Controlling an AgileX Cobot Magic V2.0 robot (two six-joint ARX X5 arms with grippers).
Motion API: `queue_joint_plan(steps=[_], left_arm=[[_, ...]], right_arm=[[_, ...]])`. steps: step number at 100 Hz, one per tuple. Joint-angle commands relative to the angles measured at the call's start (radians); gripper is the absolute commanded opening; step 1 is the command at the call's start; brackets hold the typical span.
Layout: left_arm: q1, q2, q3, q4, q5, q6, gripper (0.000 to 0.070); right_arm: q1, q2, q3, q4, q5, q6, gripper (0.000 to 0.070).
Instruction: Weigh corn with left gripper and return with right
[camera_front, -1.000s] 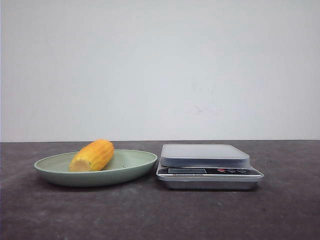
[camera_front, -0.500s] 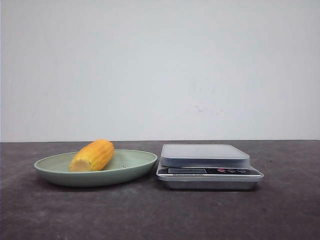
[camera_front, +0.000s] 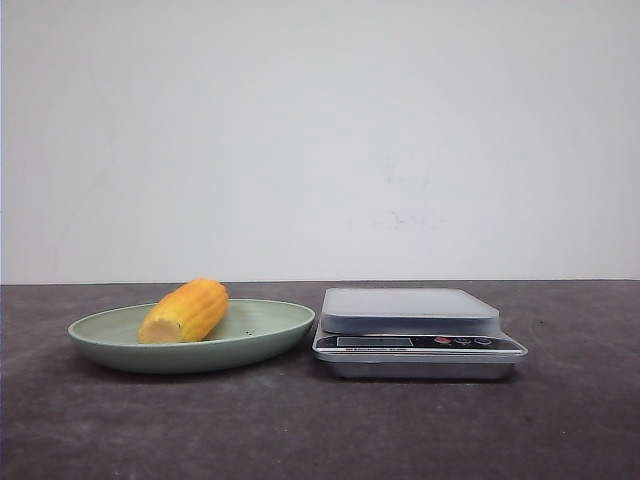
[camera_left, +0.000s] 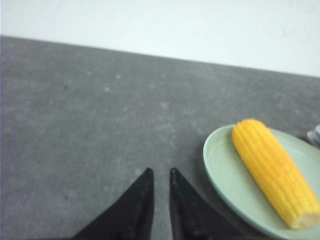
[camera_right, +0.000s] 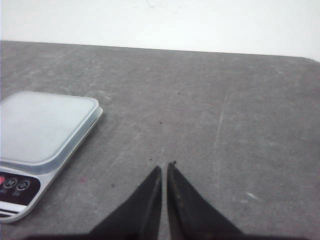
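Two grippers, both nearly closed, holding nothing. We see left gripper (camera_left: 160, 172) w/ tips a thin gap apart, over bare dark table (camera_left: 90, 110); open tabletop ahead & to its left. Corn (camera_left: 275, 170) lies in pale green plate (camera_left: 220, 170), off to gripper's right, plate rim near fingertip, not touching. Right gripper (camera_right: 164, 167) tips almost touching, over bare table; scale (camera_right: 42, 130) to its left, its near edge apart from fingers. We note scale platform bare; plate rim just beside scale in front view.
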Motion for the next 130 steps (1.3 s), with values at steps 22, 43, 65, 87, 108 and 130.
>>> queue_joint_plan(steps=[22,43,65,87,108,130], left_arm=[[-0.002,-0.001,-0.018,0.111,0.004,0.0,0.0011],[-0.002,0.043,0.061,-0.001,-0.005,-0.109,0.0014],[-0.001,0.287,0.336,-0.047,-0.013,-0.19,0.0015],[-0.001,0.624,0.746,-0.165,0.071,-0.151,0.0065],[-0.007,0.823,1.013,-0.347,0.181,-0.136,0.057],[-0.092,0.915,1.052,-0.354,0.176,-0.117,0.055]], right_arm=[[0.002,-0.001,-0.004,0.001,0.004,0.129,0.0006],[0.002,0.023,0.069,-0.031,0.064,0.286,0.0003],[0.002,0.22,0.306,-0.076,0.043,0.323,0.0003],[0.003,0.458,0.609,-0.127,-0.037,0.268,0.0078],[0.003,0.607,0.829,-0.23,-0.092,0.204,0.0575],[0.03,0.689,0.956,-0.35,-0.103,0.148,0.0574]])
